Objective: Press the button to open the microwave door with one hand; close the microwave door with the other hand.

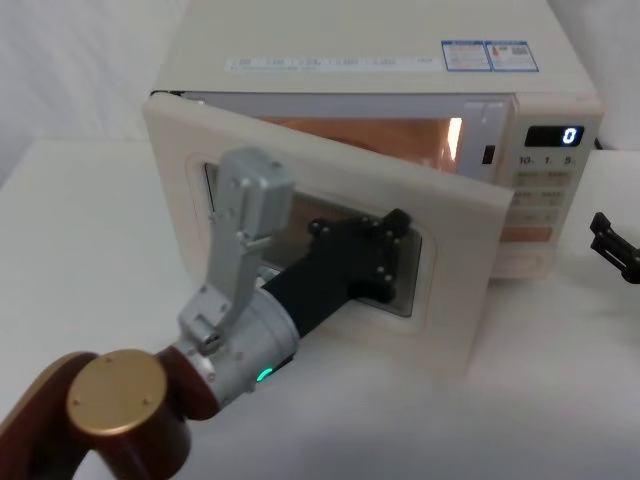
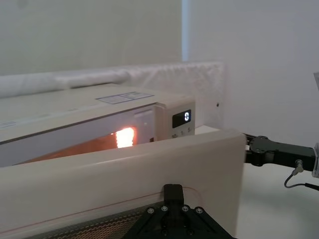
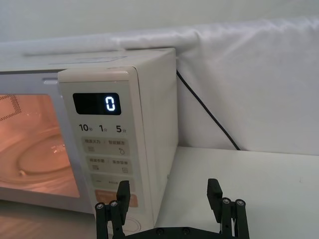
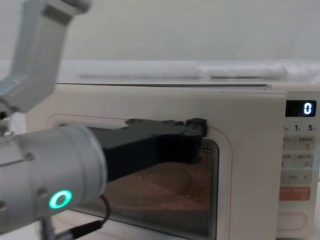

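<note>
A: Pushing on what?

B: The left claw (image 1: 392, 228) presses flat against the microwave door (image 1: 455, 250), which stands ajar from the microwave (image 1: 400, 45) on the desk (image 1: 80, 250); I cannot tell its finger state.

A: And the right claw (image 3: 169, 199)?

B: Open, idle beside the control panel.

A: Advice?

B: Probably push steadily near the free edge until it latches.

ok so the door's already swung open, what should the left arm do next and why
Probably keep pushing the microwave door toward the microwave. The left gripper is against the door's window, and the door stands partly open with the lit cavity showing above it. The right gripper is open, off to the microwave's right, below its control panel.
</note>
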You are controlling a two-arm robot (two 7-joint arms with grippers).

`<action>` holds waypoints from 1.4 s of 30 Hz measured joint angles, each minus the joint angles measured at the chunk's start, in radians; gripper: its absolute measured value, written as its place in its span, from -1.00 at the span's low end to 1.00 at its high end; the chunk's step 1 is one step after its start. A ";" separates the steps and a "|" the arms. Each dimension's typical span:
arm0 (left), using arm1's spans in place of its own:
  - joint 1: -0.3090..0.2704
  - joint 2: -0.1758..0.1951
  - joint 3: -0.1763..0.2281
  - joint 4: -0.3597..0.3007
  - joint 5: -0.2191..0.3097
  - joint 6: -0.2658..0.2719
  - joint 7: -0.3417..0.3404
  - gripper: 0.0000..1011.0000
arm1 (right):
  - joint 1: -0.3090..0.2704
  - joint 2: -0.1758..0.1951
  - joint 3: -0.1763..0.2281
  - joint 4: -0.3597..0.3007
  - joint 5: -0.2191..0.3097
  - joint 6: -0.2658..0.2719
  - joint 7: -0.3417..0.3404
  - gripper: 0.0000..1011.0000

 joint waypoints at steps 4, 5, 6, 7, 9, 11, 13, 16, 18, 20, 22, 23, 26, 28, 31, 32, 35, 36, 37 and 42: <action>-0.044 -0.022 0.031 0.038 0.015 0.010 -0.010 -1.00 | 0.000 0.000 0.000 0.000 0.000 0.000 0.000 0.98; -0.050 -0.025 0.036 0.043 0.017 0.011 -0.012 -1.00 | 0.000 0.000 0.000 0.000 0.000 0.000 0.000 0.98; -0.061 -0.032 0.044 0.054 0.023 0.011 -0.014 -1.00 | 0.000 0.000 0.000 0.000 0.000 0.000 0.000 0.98; -0.067 -0.035 0.048 0.059 0.026 0.011 -0.015 -1.00 | 0.000 0.000 0.000 0.000 0.000 0.000 0.000 0.98; -0.085 -0.046 0.059 0.078 0.035 0.011 -0.017 -1.00 | 0.000 0.000 0.000 0.000 0.000 0.000 0.000 0.98; -0.101 -0.056 0.068 0.095 0.045 0.009 -0.019 -1.00 | 0.000 0.000 0.000 0.000 0.000 0.000 0.000 0.98; -0.115 -0.064 0.075 0.107 0.052 0.008 -0.020 -1.00 | 0.000 0.000 0.000 0.000 0.000 0.000 0.000 0.98; -0.141 -0.080 0.087 0.133 0.070 0.003 -0.020 -1.00 | 0.000 0.000 0.000 0.000 0.000 0.000 0.000 0.98; -0.159 -0.093 0.096 0.151 0.085 0.000 -0.020 -1.00 | 0.000 0.000 0.000 0.000 0.000 0.000 0.000 0.98; -0.172 -0.102 0.101 0.164 0.094 -0.003 -0.017 -1.00 | 0.000 0.000 0.000 0.000 0.000 0.000 0.000 0.98; -0.191 -0.119 0.109 0.184 0.111 -0.008 -0.013 -1.00 | 0.000 0.000 0.000 0.000 0.000 0.000 0.000 0.98; -0.197 -0.124 0.112 0.191 0.117 -0.009 -0.012 -1.00 | 0.000 0.000 0.000 0.000 0.000 0.000 0.000 0.98; -0.221 -0.145 0.120 0.219 0.136 -0.015 -0.008 -1.00 | 0.000 0.000 0.000 0.000 0.000 0.000 0.000 0.98; -0.239 -0.161 0.126 0.242 0.150 -0.019 -0.007 -1.00 | 0.000 0.000 0.000 0.000 0.000 0.000 0.000 0.98; -0.258 -0.180 0.133 0.269 0.166 -0.023 -0.007 -1.00 | 0.000 0.000 0.000 0.000 0.000 0.000 0.000 0.98; -0.263 -0.185 0.135 0.277 0.169 -0.024 -0.007 -1.00 | 0.000 0.000 0.000 0.000 0.000 0.000 0.000 0.98; -0.279 -0.197 0.141 0.302 0.188 -0.029 -0.007 -1.00 | 0.000 0.000 0.000 0.000 0.000 0.000 0.000 0.98; -0.285 -0.203 0.144 0.315 0.198 -0.031 -0.007 -1.00 | 0.000 0.000 0.000 0.000 0.000 0.000 0.000 0.98; -0.288 -0.206 0.146 0.321 0.204 -0.033 -0.007 -1.00 | 0.000 0.000 0.000 0.000 0.000 0.000 0.000 0.98; -0.298 -0.220 0.148 0.351 0.238 -0.045 0.000 -1.00 | 0.000 0.000 0.000 0.000 0.000 0.000 0.000 0.98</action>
